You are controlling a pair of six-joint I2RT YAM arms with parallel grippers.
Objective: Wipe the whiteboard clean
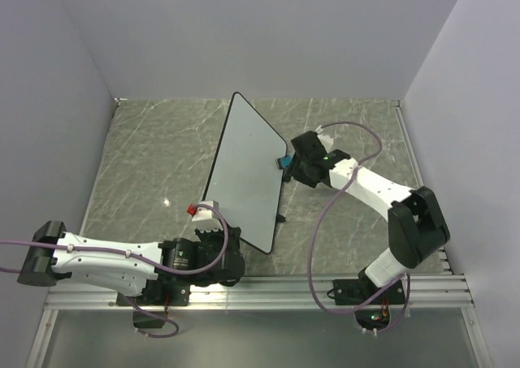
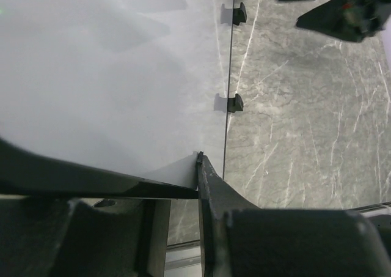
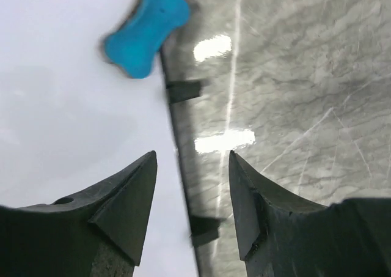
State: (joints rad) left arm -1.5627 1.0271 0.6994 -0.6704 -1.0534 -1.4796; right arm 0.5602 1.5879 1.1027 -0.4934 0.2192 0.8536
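The left fingers [image 2: 214, 194] clamped the whiteboard [image 1: 244, 173] by its near edge; the right fingers [image 3: 128, 197] stood apart, empty, near the blue eraser [image 3: 145, 29].

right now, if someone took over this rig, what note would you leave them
Left hand: shut on the whiteboard at its near corner.
Right hand: open, holding nothing. The blue eraser sits free at the board's right edge, just ahead of its fingers.
Done: no marks show on the board's face.
Left: probably check the face once more, then release the board.
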